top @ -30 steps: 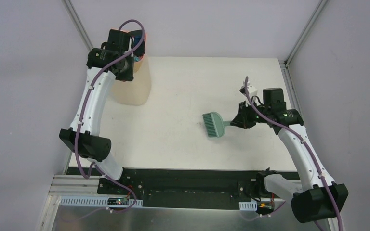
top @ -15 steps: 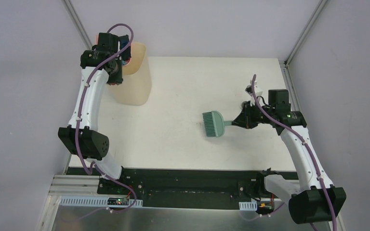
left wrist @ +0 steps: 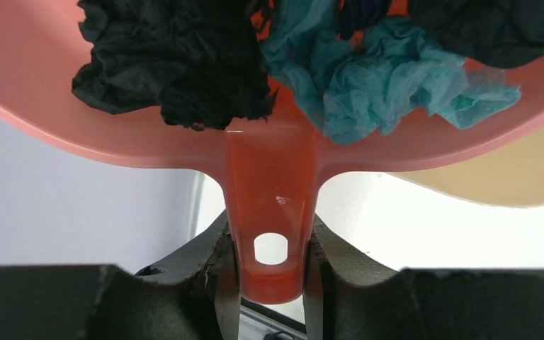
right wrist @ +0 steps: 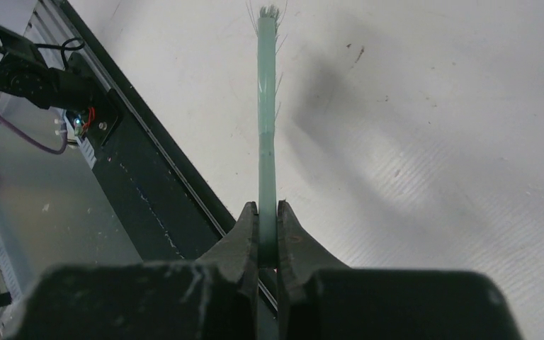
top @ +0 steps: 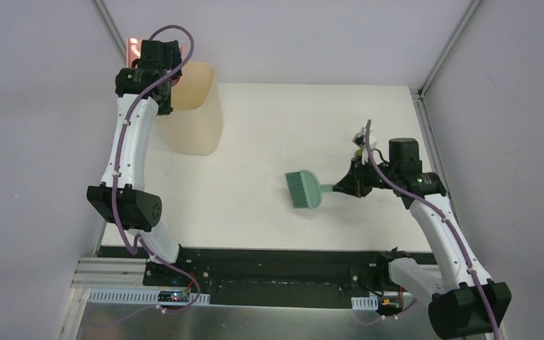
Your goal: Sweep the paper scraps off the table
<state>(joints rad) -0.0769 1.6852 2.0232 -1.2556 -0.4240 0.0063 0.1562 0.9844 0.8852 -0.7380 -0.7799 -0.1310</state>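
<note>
- Since a second ago, the left gripper (left wrist: 271,244) has been carried from above the mouth of the bin (top: 197,106) to a spot beyond the bin's far left rim. The brush (top: 303,190) has been shifted a little to the left and toward the near edge.
- One pink dustpan (left wrist: 269,166), one teal brush, one cream bin and two arms are counted.
- Of the paper scraps (left wrist: 173,60), at least four wads are made out in the left wrist view: one black at the left, one light blue in the middle, a small dark blue one at the top edge and a dark one at the top right. The pile is cut off by the frame, so a full count cannot be given.
- The scraps are heaped in the dustpan's tray, just past the root of the handle. The handle's end, with its hanging hole, is pinched between the two left fingers, which are closed tight against its sides. The wads themselves are not touched by the fingers.
- In the overhead view only a sliver of the dustpan is seen, raised beside the bin and well above the table (top: 269,127).
- The right gripper (right wrist: 267,212) is closed on the brush's thin handle, seen edge-on, with almost no gap left between the fingers. The brush head is held out to the left over the white table, near its middle.
</note>
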